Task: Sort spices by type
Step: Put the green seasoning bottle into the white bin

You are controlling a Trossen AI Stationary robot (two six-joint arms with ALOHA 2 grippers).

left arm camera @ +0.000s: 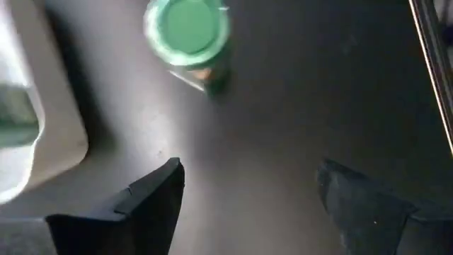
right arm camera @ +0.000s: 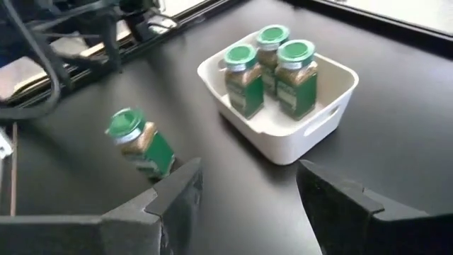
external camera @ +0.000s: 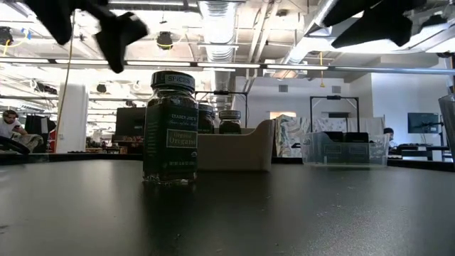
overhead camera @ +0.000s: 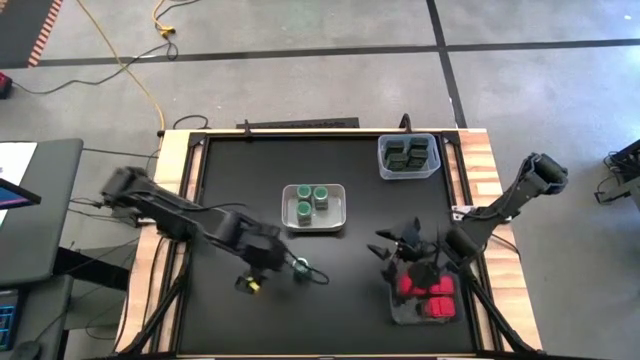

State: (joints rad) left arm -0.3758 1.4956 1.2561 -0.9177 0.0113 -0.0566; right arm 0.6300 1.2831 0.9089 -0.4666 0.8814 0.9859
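Note:
A lone green-lidded spice jar point(overhead camera: 301, 268) stands upright on its base on the black table, near the front; it also shows in the low view point(external camera: 170, 128). My left gripper point(overhead camera: 284, 262) is open just left of it and touches nothing; the jar's lid point(left arm camera: 187, 27) lies ahead of its fingers. Three more green-lidded jars point(overhead camera: 311, 201) stand in a white tray point(overhead camera: 340, 222) at the table's middle. My right gripper point(overhead camera: 393, 244) is open and empty above a clear tray of red boxes point(overhead camera: 427, 295).
A clear bin point(overhead camera: 381, 160) with dark greenish-topped tins point(overhead camera: 408, 152) stands at the far right. The white tray also shows in the right wrist view point(right arm camera: 311, 134), with the lone jar point(right arm camera: 139, 145) beside it. Bare black table lies at the left and at the far side.

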